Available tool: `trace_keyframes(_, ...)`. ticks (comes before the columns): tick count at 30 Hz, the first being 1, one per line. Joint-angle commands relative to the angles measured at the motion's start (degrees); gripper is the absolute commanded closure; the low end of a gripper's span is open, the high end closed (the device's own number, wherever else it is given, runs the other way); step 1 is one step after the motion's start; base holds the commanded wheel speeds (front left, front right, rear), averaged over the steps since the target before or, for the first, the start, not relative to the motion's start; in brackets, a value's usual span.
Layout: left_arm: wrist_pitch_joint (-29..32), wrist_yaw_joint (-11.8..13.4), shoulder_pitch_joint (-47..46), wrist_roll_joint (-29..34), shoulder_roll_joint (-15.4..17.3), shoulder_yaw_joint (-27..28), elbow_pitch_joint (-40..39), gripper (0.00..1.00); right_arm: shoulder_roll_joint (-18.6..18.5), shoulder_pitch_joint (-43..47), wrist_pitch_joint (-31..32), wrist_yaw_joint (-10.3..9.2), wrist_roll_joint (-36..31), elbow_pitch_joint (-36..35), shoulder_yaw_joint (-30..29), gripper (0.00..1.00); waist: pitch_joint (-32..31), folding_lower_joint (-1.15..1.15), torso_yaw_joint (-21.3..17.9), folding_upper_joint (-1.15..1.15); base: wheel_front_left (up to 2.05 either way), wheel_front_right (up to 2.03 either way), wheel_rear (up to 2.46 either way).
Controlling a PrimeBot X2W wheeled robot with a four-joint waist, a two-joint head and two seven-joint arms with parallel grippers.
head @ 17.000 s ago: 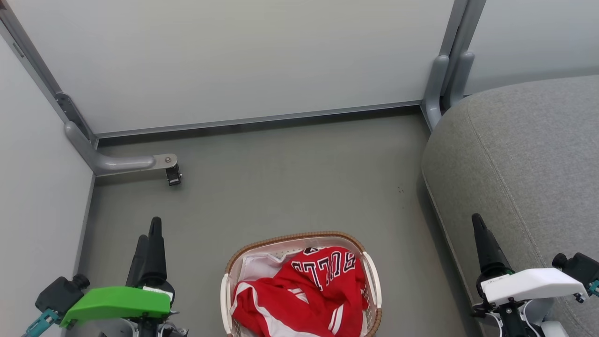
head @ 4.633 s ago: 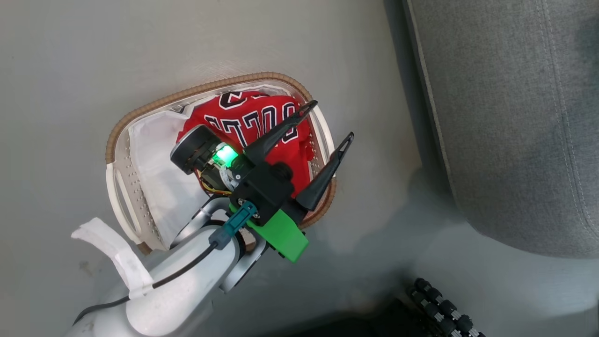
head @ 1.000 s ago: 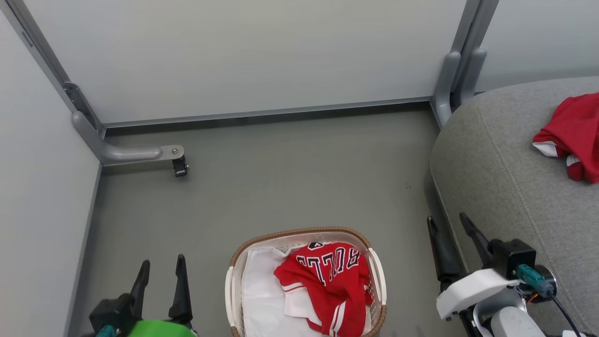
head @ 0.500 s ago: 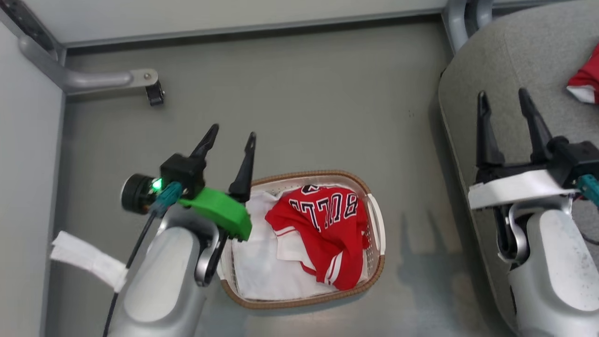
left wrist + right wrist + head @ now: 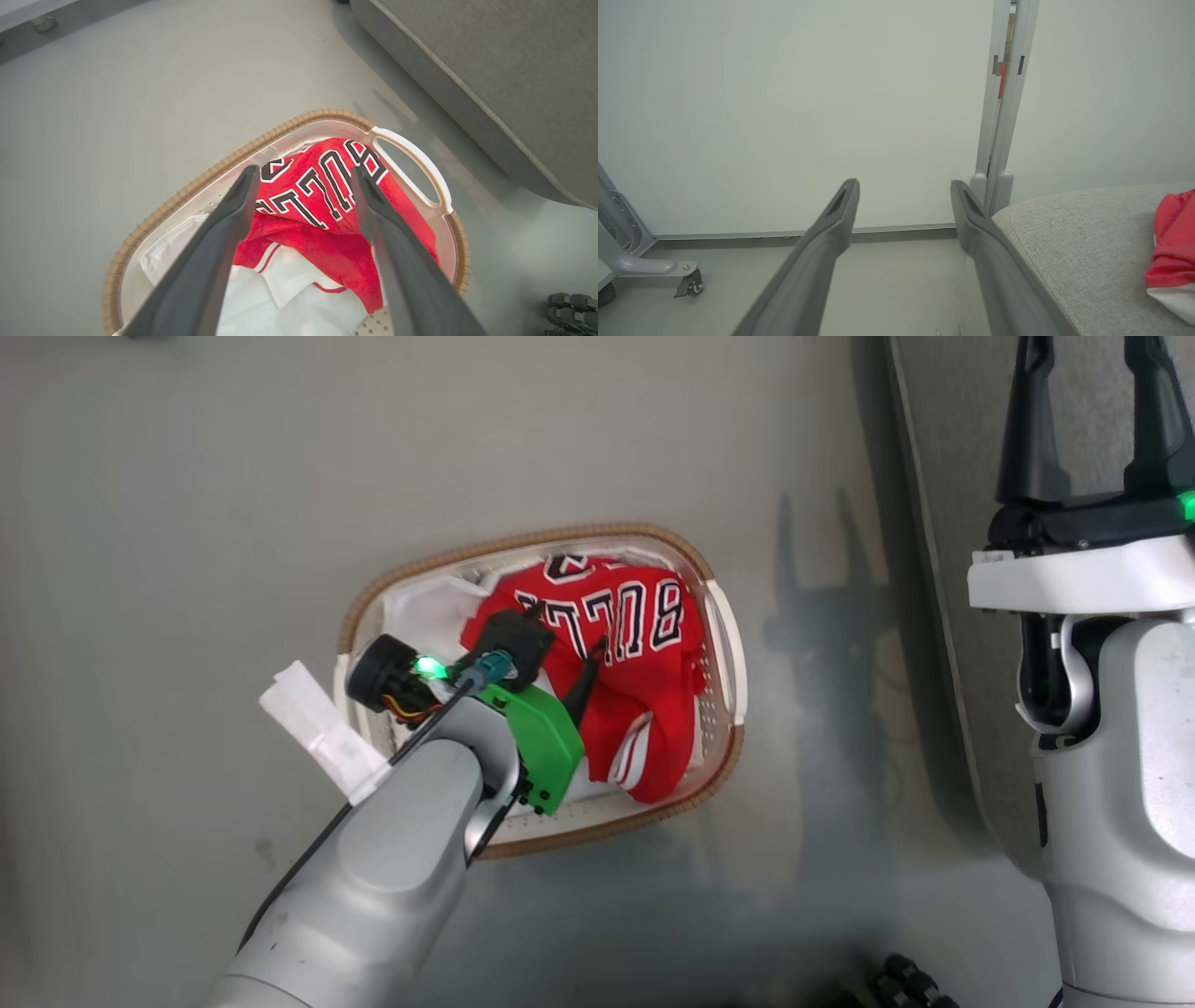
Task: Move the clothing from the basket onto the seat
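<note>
The white basket with its brown woven rim stands on the grey floor. Inside it lies a red lettered jersey on a plain white sheet. My left gripper hangs open over the basket, slanting forward and down. In the left wrist view its tips straddle the jersey just above it, with nothing held. My right gripper is open and empty above the edge of the grey seat. The right wrist view shows this gripper and another red garment lying on the seat.
The seat's long edge runs close to the basket's right handle. Pale wall panels with a grey post and a caster foot close off the far side. Black rollers sit at the bottom.
The head camera has tilted down. My left gripper has moved from beside the basket's left rim to over the jersey inside it. The right gripper stays open by the seat.
</note>
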Motion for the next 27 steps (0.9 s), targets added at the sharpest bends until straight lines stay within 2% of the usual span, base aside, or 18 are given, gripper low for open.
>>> trace_keyframes(1,-0.4,-0.1,-1.9,-1.4,0.2,-1.8,0.1,0.00,-0.1,-0.8,-0.3,-0.08,0.5,-1.0,0.0,0.00,8.6,-0.01,-5.5,0.00,0.00,0.00,0.00)
trace_keyframes(9,-0.7,-0.1,-5.7,-5.4,0.3,-8.9,3.3,0.00,-0.1,-1.9,-0.3,-0.08,2.1,-3.8,1.6,0.00,12.3,-0.01,-8.0,0.00,0.00,0.00,0.00)
trace_keyframes(14,-0.5,1.7,-7.0,-9.2,0.3,-11.6,3.1,0.00,-0.1,-2.5,-0.3,-0.08,2.8,-4.8,2.2,0.00,13.5,-0.01,-8.8,0.00,0.00,0.00,0.00)
trace_keyframes(19,1.3,5.5,-8.1,-10.7,0.2,-14.3,4.5,0.00,-0.1,-2.8,-0.3,-0.08,3.5,-5.0,2.5,0.00,14.2,-0.01,-9.3,0.00,0.00,0.00,0.00)
trace_keyframes(24,2.9,10.9,-9.5,-10.8,0.2,-16.3,7.6,0.00,-0.1,-2.7,-0.3,-0.08,4.0,-5.3,2.8,0.00,14.8,-0.01,-9.7,0.00,0.00,0.00,0.00)
trace_keyframes(27,3.2,11.4,-9.9,-11.8,0.2,-17.0,8.5,0.00,-0.1,-2.7,-0.3,-0.08,4.2,-5.2,2.7,0.00,15.0,-0.01,-9.9,0.00,0.00,0.00,0.00)
